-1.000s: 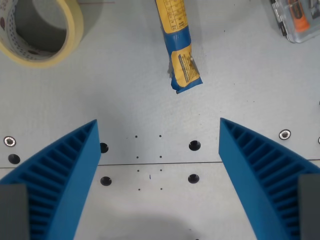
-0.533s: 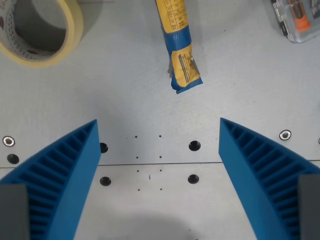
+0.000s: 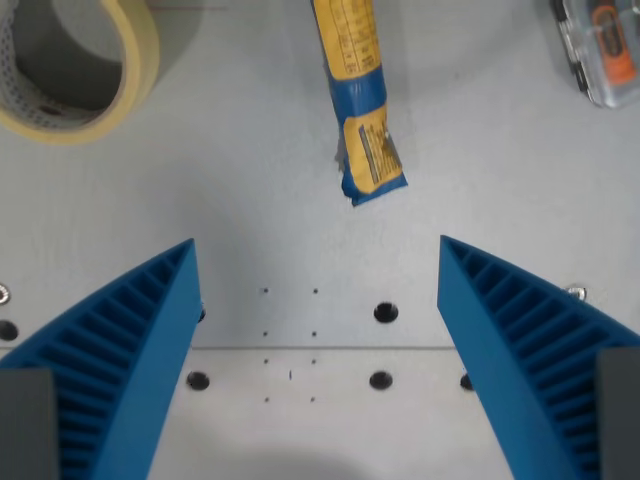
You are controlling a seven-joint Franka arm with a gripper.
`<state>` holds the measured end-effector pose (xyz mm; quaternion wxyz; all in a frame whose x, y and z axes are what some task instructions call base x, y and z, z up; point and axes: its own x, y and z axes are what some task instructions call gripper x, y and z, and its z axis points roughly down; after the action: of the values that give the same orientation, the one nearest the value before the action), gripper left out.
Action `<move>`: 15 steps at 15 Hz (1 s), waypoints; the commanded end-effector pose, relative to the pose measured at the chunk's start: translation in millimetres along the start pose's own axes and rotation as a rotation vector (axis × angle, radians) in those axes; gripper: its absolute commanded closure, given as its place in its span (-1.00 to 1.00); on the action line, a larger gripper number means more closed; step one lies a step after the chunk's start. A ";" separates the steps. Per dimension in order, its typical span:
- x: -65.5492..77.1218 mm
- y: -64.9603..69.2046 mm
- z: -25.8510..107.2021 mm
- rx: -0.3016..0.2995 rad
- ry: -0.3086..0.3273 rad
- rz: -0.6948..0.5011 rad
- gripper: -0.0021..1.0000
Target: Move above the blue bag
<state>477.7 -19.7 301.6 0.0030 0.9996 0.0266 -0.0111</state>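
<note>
Looking down from the wrist view, the bag [image 3: 360,100] is seen lying flat on the tabletop [image 3: 500,170], a long yellow-and-blue packet running from the top edge down to a crimped blue end just above the picture's middle. It lies beyond the gripper [image 3: 318,330], slightly to the wrist view's right of the midline and tilted a little.

The jaws are spread wide, one blue ribbed finger at each lower corner, and nothing is held between them; only bare tabletop with bolt holes [image 3: 385,313] is seen in the gap.

The task is judged to be unfinished: the bag is ahead of the jaws, not beneath them, so a forward move is still called for.

Several risks can be named. If too little travel is made, only the crimped tip would be covered and the packet's body left ahead. Because the upper part of the bag is cut off by the frame, its true middle cannot be told, and a centre may be misjudged. A tape roll [image 3: 70,70] at the upper left and a clear case [image 3: 600,50] at the upper right lie well apart from the bag, yet a sideways drift could bring a finger over one of them. Height should be kept, lest the bag be nudged.
</note>
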 end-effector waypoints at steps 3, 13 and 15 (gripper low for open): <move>1.5 6.8 23.3 -0.004 0.078 -0.115 -1.00; 14.5 13.9 72.3 -0.013 0.088 -0.218 -1.00; 17.4 15.3 82.1 -0.014 0.087 -0.234 -1.00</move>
<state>496.6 -30.6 222.4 0.0041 0.9958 0.0911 -0.0102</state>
